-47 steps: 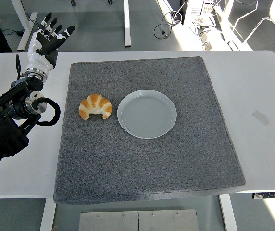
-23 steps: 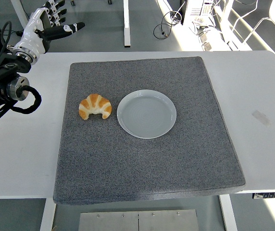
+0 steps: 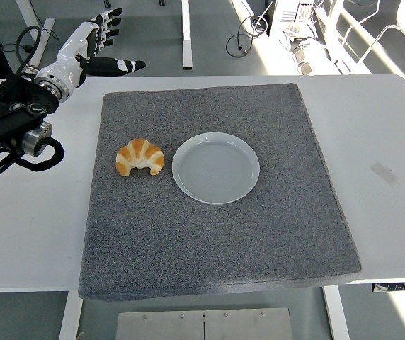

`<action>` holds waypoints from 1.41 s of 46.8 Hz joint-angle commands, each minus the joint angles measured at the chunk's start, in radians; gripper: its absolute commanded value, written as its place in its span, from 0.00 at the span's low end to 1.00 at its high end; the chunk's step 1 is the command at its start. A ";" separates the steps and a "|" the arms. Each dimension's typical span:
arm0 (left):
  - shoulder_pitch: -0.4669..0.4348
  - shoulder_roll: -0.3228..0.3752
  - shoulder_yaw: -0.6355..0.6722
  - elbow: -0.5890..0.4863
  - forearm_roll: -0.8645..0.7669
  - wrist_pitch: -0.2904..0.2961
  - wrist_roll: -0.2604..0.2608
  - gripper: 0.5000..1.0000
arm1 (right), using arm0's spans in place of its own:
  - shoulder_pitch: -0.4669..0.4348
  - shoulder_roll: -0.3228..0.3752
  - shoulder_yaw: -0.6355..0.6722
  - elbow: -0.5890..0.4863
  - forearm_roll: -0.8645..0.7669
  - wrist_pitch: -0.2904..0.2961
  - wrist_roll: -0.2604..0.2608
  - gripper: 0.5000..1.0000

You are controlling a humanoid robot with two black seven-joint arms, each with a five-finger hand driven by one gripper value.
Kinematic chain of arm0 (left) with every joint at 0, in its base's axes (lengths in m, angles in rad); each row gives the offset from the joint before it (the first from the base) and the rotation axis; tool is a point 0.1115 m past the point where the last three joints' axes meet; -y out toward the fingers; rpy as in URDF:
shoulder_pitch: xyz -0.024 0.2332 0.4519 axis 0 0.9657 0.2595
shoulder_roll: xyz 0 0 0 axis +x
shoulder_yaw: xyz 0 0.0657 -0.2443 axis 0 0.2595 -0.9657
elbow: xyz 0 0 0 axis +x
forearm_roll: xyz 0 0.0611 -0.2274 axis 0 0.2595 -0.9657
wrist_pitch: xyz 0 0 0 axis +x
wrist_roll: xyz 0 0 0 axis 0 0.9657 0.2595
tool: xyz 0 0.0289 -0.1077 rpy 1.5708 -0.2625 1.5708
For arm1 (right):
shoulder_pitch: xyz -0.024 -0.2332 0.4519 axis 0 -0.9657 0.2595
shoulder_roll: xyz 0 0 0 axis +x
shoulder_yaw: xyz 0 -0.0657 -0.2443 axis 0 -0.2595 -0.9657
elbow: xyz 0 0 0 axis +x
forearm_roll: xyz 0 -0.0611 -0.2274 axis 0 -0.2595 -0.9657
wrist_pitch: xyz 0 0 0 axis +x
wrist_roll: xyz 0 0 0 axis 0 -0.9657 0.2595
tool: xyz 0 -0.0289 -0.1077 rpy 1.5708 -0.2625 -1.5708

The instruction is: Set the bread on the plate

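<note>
On mat (image 3: 217,234): 1 croissant (image 3: 140,156) | 1 plate (image 3: 216,168) | left hand (image 3: 93,44) empty

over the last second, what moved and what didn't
The left hand swung to the right at about the same height, staying near the table's far-left corner, fingers spread, holding nothing. The croissant stayed on the grey mat, just left of the empty plate. Nothing was grasped or released.

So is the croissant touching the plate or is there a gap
Apart. The head view shows a narrow strip of grey mat between the croissant and the rim of the plate, which lies just to its right.
</note>
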 commanded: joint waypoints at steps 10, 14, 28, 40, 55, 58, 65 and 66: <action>-0.057 0.087 0.229 -0.144 0.043 0.034 0.004 0.92 | 0.000 0.000 0.000 0.000 0.000 0.000 0.000 1.00; -0.066 0.090 0.275 -0.148 0.092 0.034 0.009 0.92 | -0.001 0.000 0.000 0.000 0.000 0.000 0.000 1.00; -0.069 0.148 0.313 -0.217 0.294 0.034 0.055 0.92 | 0.000 0.000 0.000 0.000 0.001 0.000 0.000 1.00; -0.075 0.177 0.392 -0.243 0.357 0.034 0.070 0.92 | 0.000 0.000 0.000 0.000 0.000 0.000 0.000 1.00; -0.067 0.166 0.419 -0.233 0.365 0.034 0.108 0.92 | 0.000 0.000 0.000 0.000 0.000 0.000 0.000 1.00; -0.077 0.166 0.450 -0.230 0.368 0.035 0.135 0.92 | 0.000 0.000 0.000 0.000 0.000 0.000 0.000 1.00; -0.080 0.163 0.467 -0.229 0.389 0.036 0.150 0.92 | -0.001 0.000 0.000 0.000 0.000 0.000 0.000 1.00; -0.080 0.162 0.467 -0.227 0.393 0.036 0.152 0.92 | -0.001 0.000 0.000 0.000 0.001 0.000 0.000 1.00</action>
